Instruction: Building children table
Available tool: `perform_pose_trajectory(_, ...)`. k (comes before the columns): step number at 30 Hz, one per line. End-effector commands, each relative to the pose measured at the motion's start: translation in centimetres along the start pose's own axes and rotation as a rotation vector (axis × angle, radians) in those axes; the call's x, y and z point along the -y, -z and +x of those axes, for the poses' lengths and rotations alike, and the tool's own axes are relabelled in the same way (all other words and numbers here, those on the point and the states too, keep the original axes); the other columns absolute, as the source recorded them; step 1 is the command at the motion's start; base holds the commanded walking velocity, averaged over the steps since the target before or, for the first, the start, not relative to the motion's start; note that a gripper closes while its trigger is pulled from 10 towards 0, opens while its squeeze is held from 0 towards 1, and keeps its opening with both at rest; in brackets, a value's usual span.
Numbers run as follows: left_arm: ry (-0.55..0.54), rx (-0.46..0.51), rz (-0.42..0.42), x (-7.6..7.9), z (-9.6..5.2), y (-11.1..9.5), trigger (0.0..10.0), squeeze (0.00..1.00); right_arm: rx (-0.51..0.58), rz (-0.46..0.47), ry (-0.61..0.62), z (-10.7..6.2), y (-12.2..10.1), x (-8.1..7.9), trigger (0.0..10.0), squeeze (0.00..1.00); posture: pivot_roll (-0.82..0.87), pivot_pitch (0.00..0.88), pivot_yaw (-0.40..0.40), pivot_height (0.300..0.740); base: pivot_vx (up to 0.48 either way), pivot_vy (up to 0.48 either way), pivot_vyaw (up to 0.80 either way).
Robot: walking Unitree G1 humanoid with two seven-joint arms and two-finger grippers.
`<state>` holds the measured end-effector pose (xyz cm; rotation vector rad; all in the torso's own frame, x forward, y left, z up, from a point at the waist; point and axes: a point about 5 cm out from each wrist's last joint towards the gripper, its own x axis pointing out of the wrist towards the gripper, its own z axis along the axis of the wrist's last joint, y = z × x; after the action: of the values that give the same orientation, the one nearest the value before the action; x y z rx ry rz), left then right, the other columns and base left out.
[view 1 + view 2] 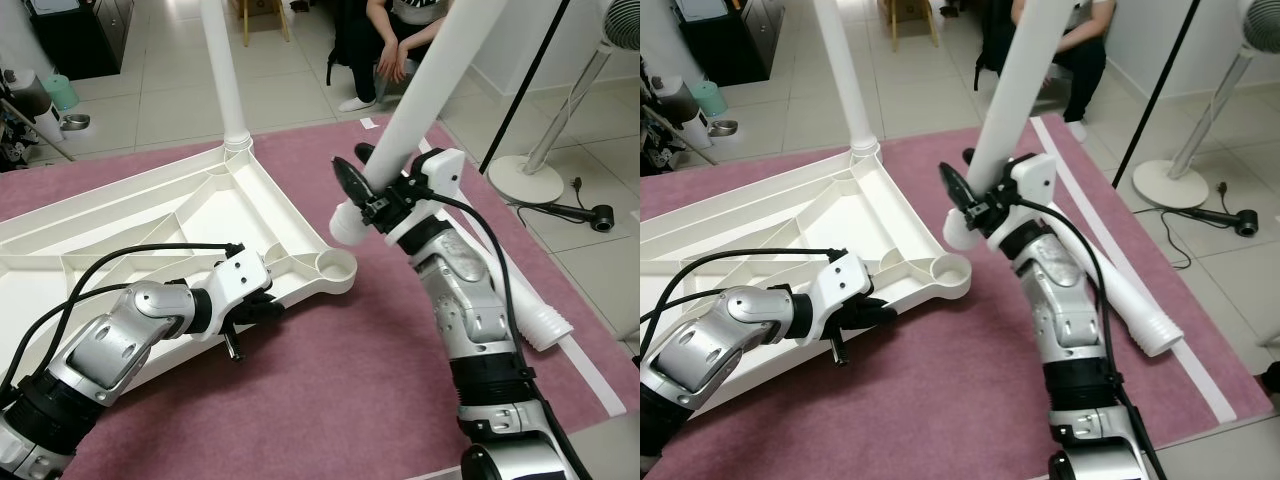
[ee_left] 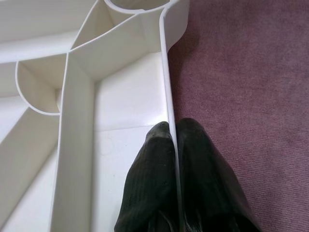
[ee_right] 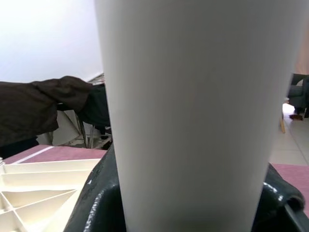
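I have the white tabletop point(image 1: 150, 215) lying upside down on the purple rug point(image 1: 330, 370), ribbed underside facing up. One leg point(image 1: 222, 70) already stands upright in the far corner socket. The near corner socket point(image 1: 336, 266) is an open round cup.

My left end effector point(image 1: 262, 305) is down at the tabletop's near edge, just short of that open socket. From the left wrist view, its two black fingers point(image 2: 154, 183) are pinched together on the thin rim wall point(image 2: 166, 96), one finger inside the tray and one outside over the rug.

My right end effector point(image 1: 975, 205) is clamped around a second white leg point(image 1: 1015, 90), near its lower end. The leg is tilted, its top leaning away to the right, and its rounded bottom end point(image 1: 348, 226) hangs above and slightly right of the open socket, not touching it. In the right wrist view the leg point(image 3: 193, 111) sits between the black fingers point(image 3: 94, 193).

A third leg point(image 1: 1130, 295) with a ribbed end lies flat on the rug to the right of my right arm, beside a white strip point(image 1: 590, 370) along the rug's edge. A person point(image 1: 385, 45) sits at the far side, and a standing fan's base point(image 1: 525, 178) rests on the tiled floor point(image 1: 170, 100) to the right.
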<state>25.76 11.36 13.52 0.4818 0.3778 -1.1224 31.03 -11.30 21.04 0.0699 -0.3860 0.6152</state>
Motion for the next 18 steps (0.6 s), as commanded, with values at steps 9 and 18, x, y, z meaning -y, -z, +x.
perform_pose_trajectory(9, -0.078, -0.097, 0.024, 0.3, 0.7, 2.8, 10.0, 0.0, -0.03, 0.103, -0.057, 1.4, 2.0, -2.8, 10.0, 0.0, 0.03, 0.0, 0.042, 0.74, 0.0, 0.0, 0.0)
perform_pose_trajectory(18, -0.21, -0.16, 0.056, -1.9, -0.3, 3.8, 10.0, 0.0, -0.111, 0.166, -0.133, 1.3, 3.7, -4.4, 10.0, 0.0, 0.06, 0.0, -0.002, 0.74, 0.0, 0.0, 0.0)
